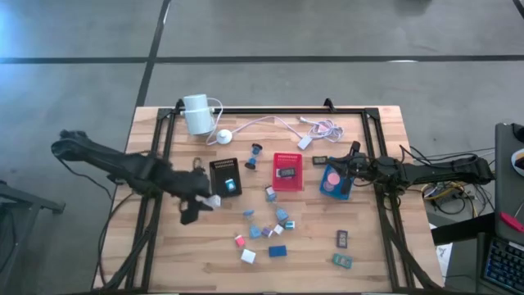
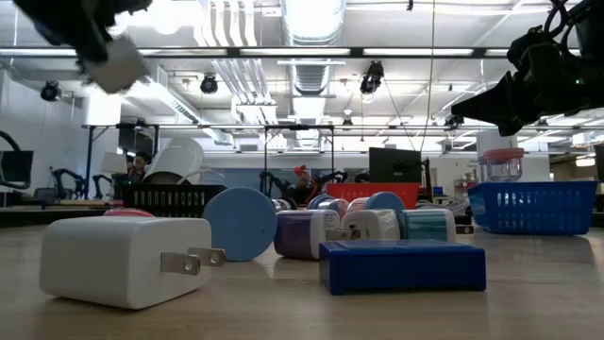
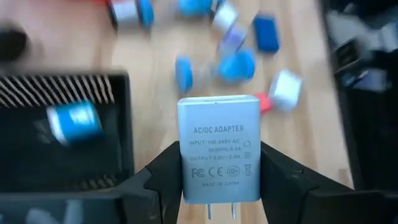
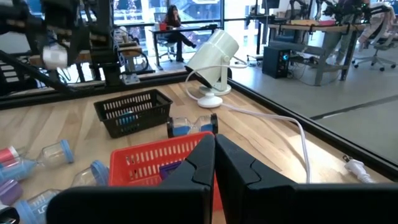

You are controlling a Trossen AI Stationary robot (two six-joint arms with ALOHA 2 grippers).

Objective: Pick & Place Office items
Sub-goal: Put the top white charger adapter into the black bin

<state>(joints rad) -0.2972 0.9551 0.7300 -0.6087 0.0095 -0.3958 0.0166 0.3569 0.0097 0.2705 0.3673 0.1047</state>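
One white AC/DC adapter (image 3: 219,149) sits clamped between the fingers (image 3: 163,174) of your left gripper (image 1: 210,201), prongs pointing back toward the wrist and the printed label facing the wrist camera. The pads bear on its two side faces near the prong end, so most of the body stands out past the fingertips. It hangs lifted clear of the table, beside the black tray (image 1: 225,176), at the edge nearest the loose pile.

If the black tray is your target, and I judge it is from how close you are, carry the adapter over the open basket before you let the jaws part. Keep it level and move slowly, since the grip is low on the body and a quick swing could twist it out. Lower until it is within the tray walls, then release, so it does not bounce off the rim. A blue piece (image 3: 74,122) already lies inside, so aim for the bare part of the floor.

The rest of the office items (image 1: 268,233) lie scattered on the wood between the trays and the table's near edge.

Your right gripper (image 1: 354,157) waits with its fingers pressed together and empty, above the gap between the red tray (image 1: 287,172) and the blue tray (image 1: 334,182)
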